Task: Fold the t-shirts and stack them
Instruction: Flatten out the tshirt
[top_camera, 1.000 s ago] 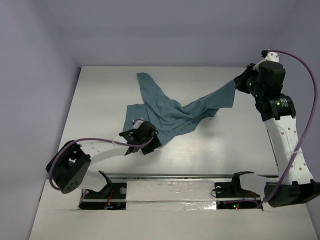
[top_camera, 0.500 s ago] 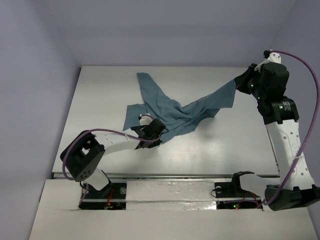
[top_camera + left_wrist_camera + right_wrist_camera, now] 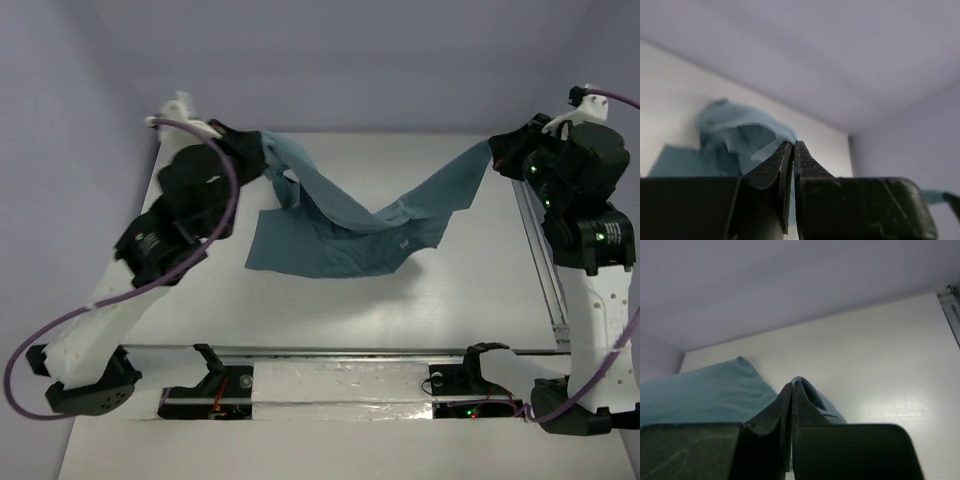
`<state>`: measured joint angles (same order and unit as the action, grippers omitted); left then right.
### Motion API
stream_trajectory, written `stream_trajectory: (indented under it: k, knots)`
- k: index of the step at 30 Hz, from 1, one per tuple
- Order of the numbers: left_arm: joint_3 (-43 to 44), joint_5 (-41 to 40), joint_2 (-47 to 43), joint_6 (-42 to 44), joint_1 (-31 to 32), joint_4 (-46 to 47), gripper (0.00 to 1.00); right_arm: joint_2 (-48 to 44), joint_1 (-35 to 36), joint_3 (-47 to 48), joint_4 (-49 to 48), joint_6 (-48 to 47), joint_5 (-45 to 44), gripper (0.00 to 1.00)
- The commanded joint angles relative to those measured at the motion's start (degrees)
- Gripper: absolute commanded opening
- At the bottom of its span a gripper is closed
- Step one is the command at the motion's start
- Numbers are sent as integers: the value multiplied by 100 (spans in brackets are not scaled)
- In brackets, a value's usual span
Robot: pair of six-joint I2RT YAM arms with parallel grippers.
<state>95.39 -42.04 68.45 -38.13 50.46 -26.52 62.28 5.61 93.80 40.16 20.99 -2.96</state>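
A teal t-shirt [image 3: 350,225] hangs stretched between my two grippers above the white table [image 3: 450,290], its lower part sagging onto the surface. Left of the middle, my left gripper [image 3: 262,152] is shut on one end of the t-shirt [image 3: 740,137]; the cloth bunches at its fingertips [image 3: 785,150]. Over at the far right, my right gripper [image 3: 493,152] is shut on the other end of the t-shirt [image 3: 700,395], with a fold of cloth pinched at the tips of its fingers [image 3: 800,390].
A metal rail [image 3: 540,250] runs along the table's right edge and another rail [image 3: 350,352] along the near edge. Lavender walls [image 3: 350,60] close in the back and sides. Purple cables loop from both arms.
My left gripper shut on the t-shirt near the table's middle, then rose almost straight up, pulling the cloth out. The right gripper lifted slightly rightward, holding its end.
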Motion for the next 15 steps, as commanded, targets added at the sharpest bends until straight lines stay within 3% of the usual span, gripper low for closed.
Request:
stream_trajectory:
  k: [1,5,11,15]
  knots:
    - [234,-771,99,1156,-114,-136,0,-155,-7,490,-263,89,32,0]
    - [865,-499,379,1867,-335,681,0,-6,-7,937,-228,45,33,0]
    - [2508,-261,898,2511,-616,991,0,267,-7,1543,-325,1,-64,0]
    - [3300,-208,846,2915,-669,1341,0,609,-7,2886,-220,89,24,0]
